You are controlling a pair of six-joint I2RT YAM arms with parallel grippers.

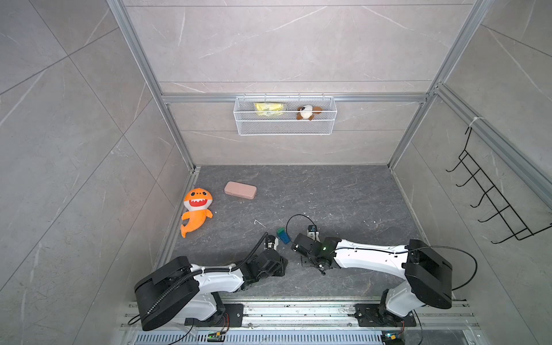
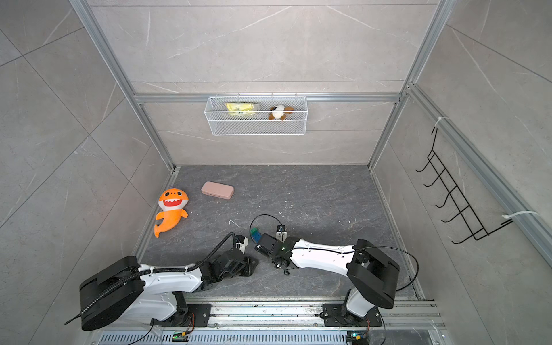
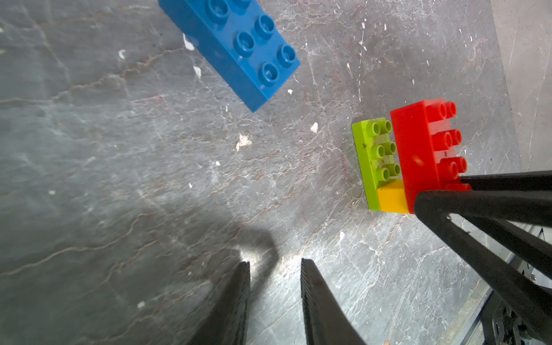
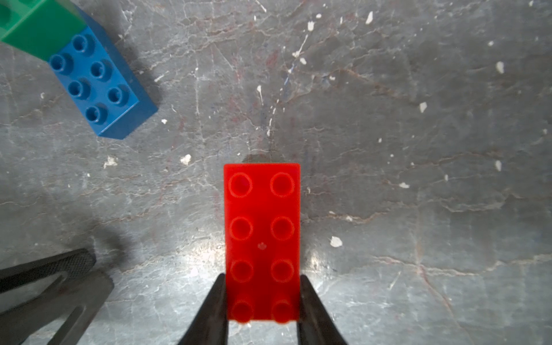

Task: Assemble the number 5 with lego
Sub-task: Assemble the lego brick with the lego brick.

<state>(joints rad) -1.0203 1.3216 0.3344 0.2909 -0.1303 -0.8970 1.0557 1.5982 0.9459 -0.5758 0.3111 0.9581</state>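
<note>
Right end effector [image 4: 263, 279] grips red-yellow-lime stack [image 3: 412, 155].

Extended inward, left arm [image 1: 215, 279] and right arm [image 1: 370, 258] nearly meet, wrists angled down. On left gripper [image 3: 274, 263], jaws slightly apart, empty. On right gripper [image 4: 262, 276], jaws clamp red brick [image 4: 262, 224].

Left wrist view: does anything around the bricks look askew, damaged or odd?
White flecks litter the tabletop between the blue brick and the red brick, like loose debris. The bricks themselves look intact.
</note>
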